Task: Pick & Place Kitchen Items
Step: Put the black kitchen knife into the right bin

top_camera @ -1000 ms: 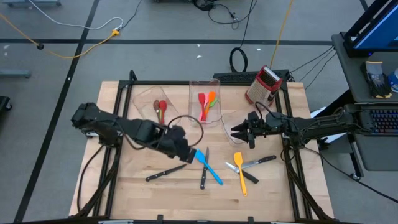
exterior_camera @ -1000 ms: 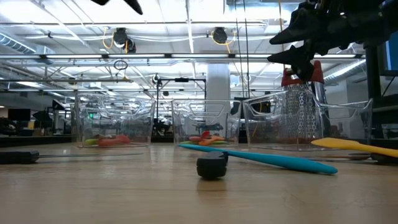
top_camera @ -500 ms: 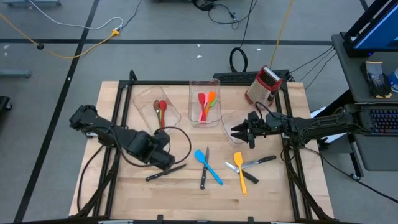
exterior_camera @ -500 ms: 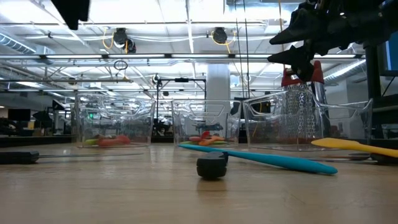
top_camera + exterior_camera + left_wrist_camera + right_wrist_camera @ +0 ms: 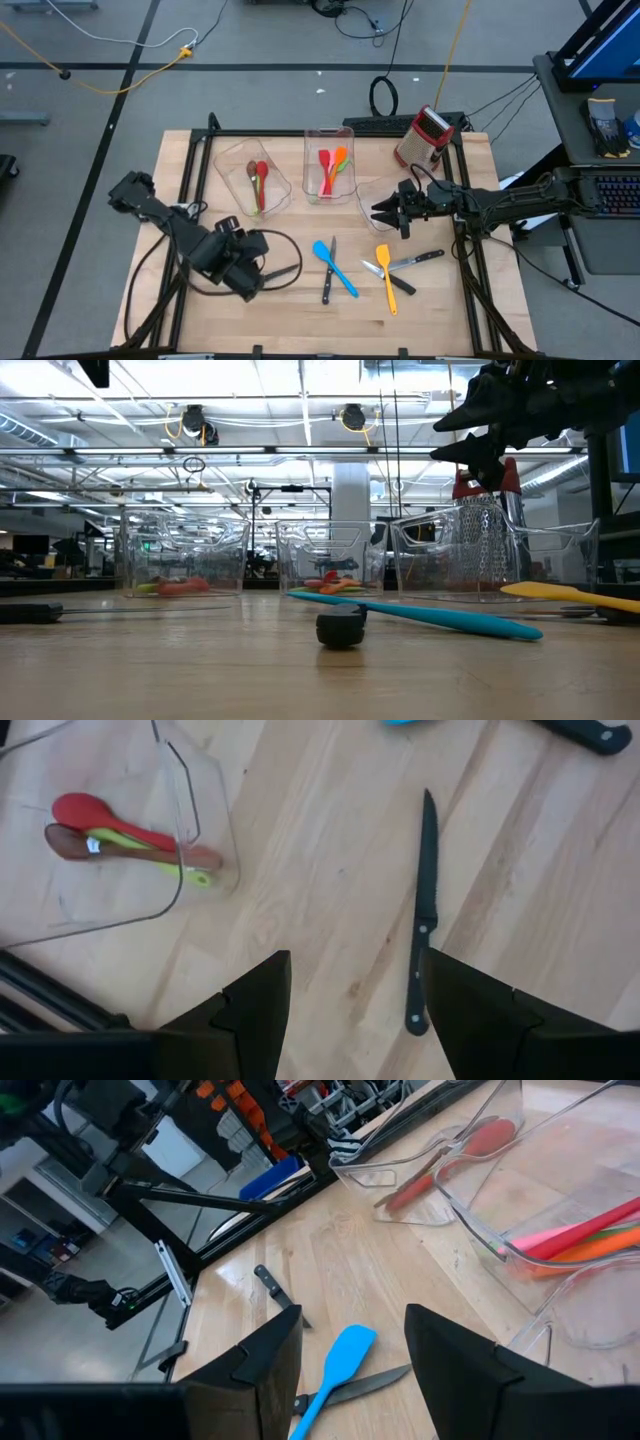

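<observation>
Part of the sorting looks done. The left bin (image 5: 252, 180) already holds a red spoon (image 5: 262, 172), a brown spoon (image 5: 65, 841) and a green one. The middle bin (image 5: 330, 165) holds pink and orange utensils (image 5: 333, 168).

Still on the wooden bench (image 5: 300, 310) lie the blue spatula (image 5: 334, 265), the yellow spatula (image 5: 386, 275) and four black-handled knives (image 5: 328, 272).

The left gripper (image 5: 355, 1010) hangs with fingers apart, empty, over one knife (image 5: 424, 920) at the near left. The right gripper (image 5: 385, 211) waits with fingers apart above the right bin, holding nothing.

Behind is a large lit workshop.

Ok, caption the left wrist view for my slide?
Open left claw above black-handled knife, spoons in clear bin beyond.
</observation>
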